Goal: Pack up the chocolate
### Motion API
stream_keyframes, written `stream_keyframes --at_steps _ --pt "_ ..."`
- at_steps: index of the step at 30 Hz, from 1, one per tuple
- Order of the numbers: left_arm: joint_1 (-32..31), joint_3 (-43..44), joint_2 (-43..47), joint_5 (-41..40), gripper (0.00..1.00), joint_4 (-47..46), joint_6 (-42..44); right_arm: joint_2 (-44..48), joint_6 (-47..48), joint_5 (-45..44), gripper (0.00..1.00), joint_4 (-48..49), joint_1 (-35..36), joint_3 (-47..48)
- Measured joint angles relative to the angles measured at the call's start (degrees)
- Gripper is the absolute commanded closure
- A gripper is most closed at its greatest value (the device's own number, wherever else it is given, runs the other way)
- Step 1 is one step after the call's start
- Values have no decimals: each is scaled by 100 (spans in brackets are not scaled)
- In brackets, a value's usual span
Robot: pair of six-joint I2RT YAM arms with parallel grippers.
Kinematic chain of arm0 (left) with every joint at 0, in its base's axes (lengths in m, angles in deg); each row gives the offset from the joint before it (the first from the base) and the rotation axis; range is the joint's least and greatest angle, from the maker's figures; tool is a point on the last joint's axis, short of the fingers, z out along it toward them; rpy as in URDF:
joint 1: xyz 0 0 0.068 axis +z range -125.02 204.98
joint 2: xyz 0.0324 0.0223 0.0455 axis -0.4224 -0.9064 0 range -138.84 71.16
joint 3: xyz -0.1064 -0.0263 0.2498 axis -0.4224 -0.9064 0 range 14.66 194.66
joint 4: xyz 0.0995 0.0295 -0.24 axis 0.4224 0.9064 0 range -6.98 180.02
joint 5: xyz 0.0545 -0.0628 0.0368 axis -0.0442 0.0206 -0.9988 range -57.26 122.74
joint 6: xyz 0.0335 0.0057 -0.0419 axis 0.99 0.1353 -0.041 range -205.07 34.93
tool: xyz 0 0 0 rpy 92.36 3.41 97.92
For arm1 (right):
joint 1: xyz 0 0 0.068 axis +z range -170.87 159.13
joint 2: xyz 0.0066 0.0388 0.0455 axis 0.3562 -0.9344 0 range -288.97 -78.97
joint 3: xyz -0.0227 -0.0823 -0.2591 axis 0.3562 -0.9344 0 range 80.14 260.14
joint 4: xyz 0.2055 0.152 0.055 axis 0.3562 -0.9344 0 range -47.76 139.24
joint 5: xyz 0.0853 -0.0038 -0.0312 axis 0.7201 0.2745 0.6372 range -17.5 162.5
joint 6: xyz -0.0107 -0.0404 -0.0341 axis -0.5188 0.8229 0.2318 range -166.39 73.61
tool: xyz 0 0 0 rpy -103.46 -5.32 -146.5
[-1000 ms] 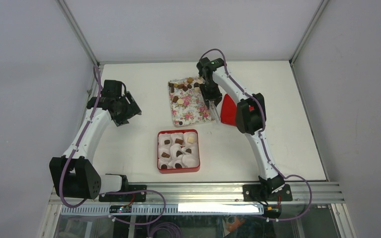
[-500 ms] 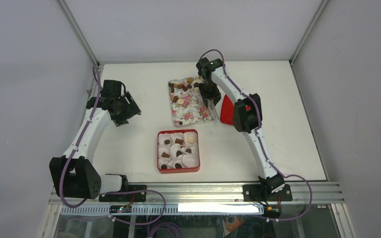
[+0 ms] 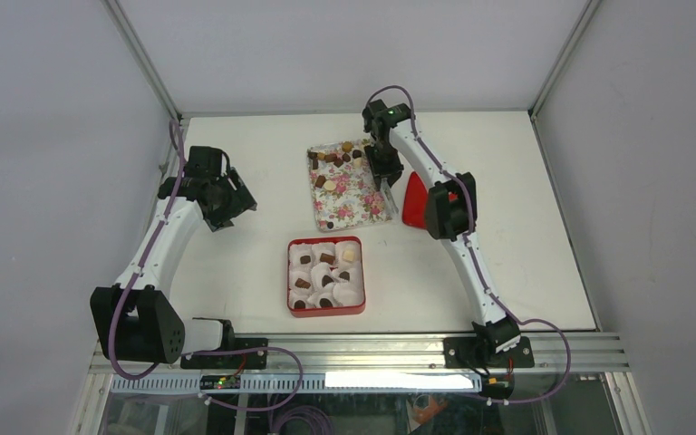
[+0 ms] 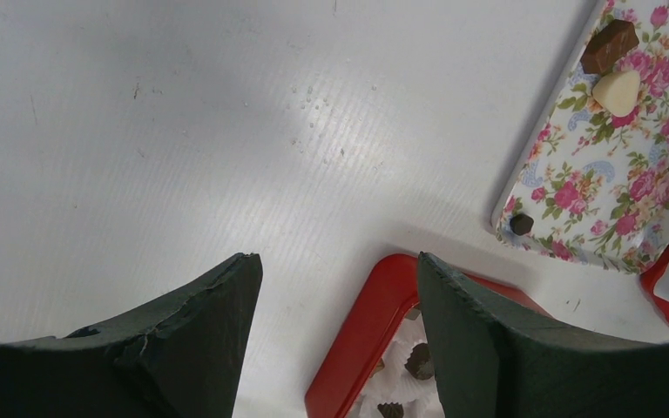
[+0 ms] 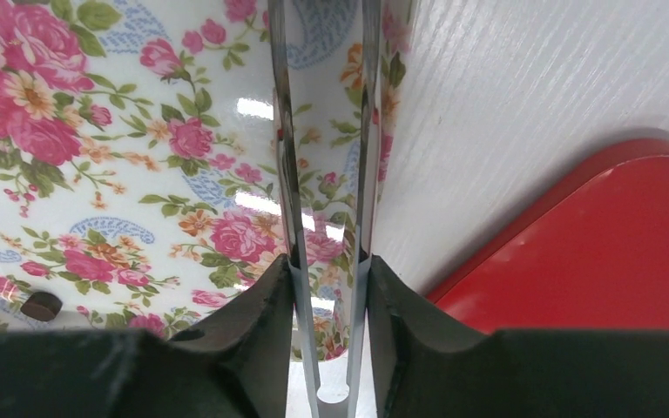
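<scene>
Several chocolate pieces are scattered on the tray left of the right gripper, which is clenched on metal tongs. The left gripper is held open.

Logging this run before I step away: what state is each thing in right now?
Left claw: open, empty, above the bare table.
Right claw: shut on tweezers, over the tray's edge.
Tweezers: gripped, blades slightly apart.
Box: open, chocolates in several paper cups.
Lid: off, lying beside the tray.
Tray: holds loose chocolates at its far end.
</scene>
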Motion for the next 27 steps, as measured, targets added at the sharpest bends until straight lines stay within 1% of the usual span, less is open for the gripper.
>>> stream_keyframes --at_steps 2,6,9,11,14,16,20,23,27 --pt "0 0 -7 -11 32 0 0 0 2 57 75 4 -17 0" --pt "0 0 -44 -13 32 0 2 7 24 188 89 72 -31 -107" --pt "-2 0 -50 -13 32 0 2 120 52 258 91 153 -35 -361" --pt "0 0 -48 -13 32 0 2 363 74 339 93 247 -33 -748" --pt "0 0 -48 -13 32 2 2 973 125 483 94 459 2 -1615" --pt "0 0 -48 -11 32 2 2 1537 153 570 95 599 57 -2304" --pt "0 0 -48 -7 32 0 2 2653 184 730 95 730 247 -3265" --pt "0 0 -48 -4 32 0 2 3475 199 833 95 796 457 -3856" --pt "0 0 -48 4 32 -2 0 4634 275 1049 94 927 960 -4953"
